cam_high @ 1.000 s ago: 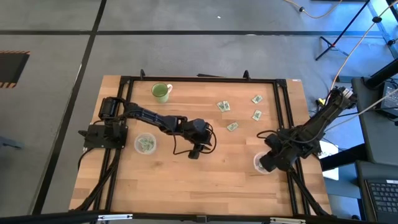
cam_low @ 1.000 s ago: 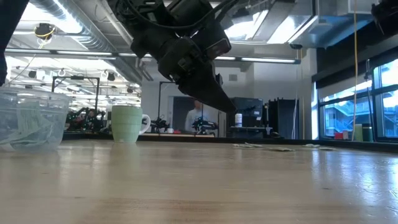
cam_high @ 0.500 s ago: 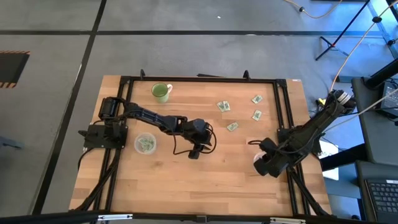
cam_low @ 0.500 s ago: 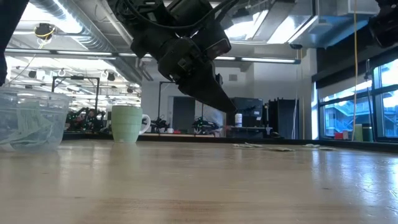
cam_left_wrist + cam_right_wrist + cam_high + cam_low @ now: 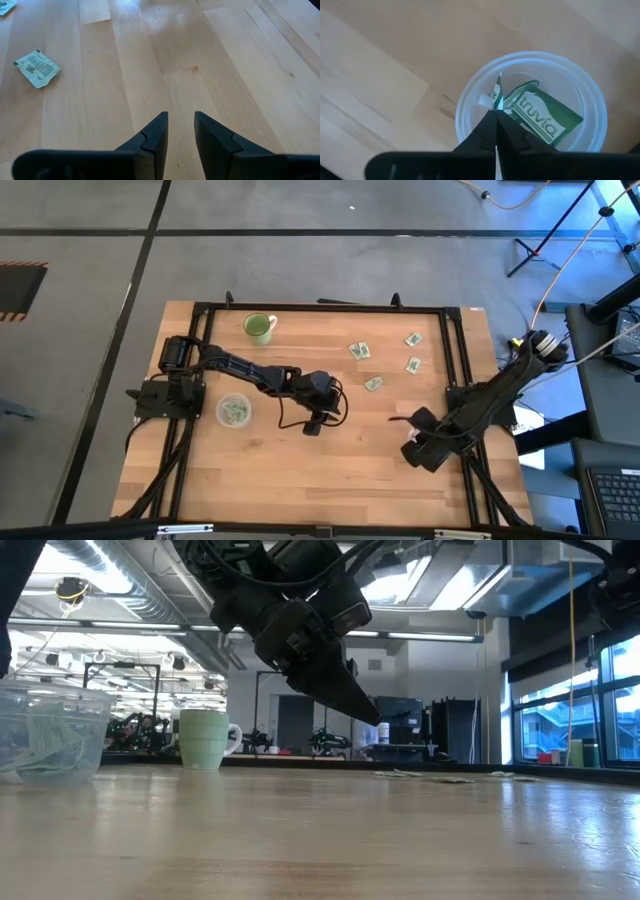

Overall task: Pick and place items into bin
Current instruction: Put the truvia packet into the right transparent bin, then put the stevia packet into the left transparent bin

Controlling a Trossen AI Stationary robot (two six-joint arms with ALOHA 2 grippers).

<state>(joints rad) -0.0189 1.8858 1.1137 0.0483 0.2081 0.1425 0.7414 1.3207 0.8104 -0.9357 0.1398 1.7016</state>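
Observation:
My right gripper [image 5: 496, 116] is near the table's right edge [image 5: 415, 448], above a small clear round cup [image 5: 470, 100]. It is shut on a green-and-white packet [image 5: 497, 92] seen edge-on. Another green packet [image 5: 540, 117] lies flat in the cup. My left gripper [image 5: 180, 117] is open and empty above bare wood at the table's middle [image 5: 312, 425]. Several packets lie flat on the table at the far right [image 5: 373, 383] [image 5: 359, 351] [image 5: 412, 365]; one also shows in the left wrist view [image 5: 36, 68]. My right gripper pinches the packet between its two fingertips at the packet's edge [image 5: 496, 106], coming from above and pointing down. The packet stands on edge beyond the fingertips, over the cup's opening. I cannot tell whether its free end touches the cup.
A clear bin [image 5: 234, 411] holding packets stands at the table's left, also in the low view [image 5: 50, 730]. A light-green mug [image 5: 259, 328] stands at the far left [image 5: 205, 738]. A black frame [image 5: 320, 308] runs around the table.
My right gripper has gone a little toward the table's near edge and left, staying shut. In the high view it now covers the small clear cup that showed beside it a second ago.

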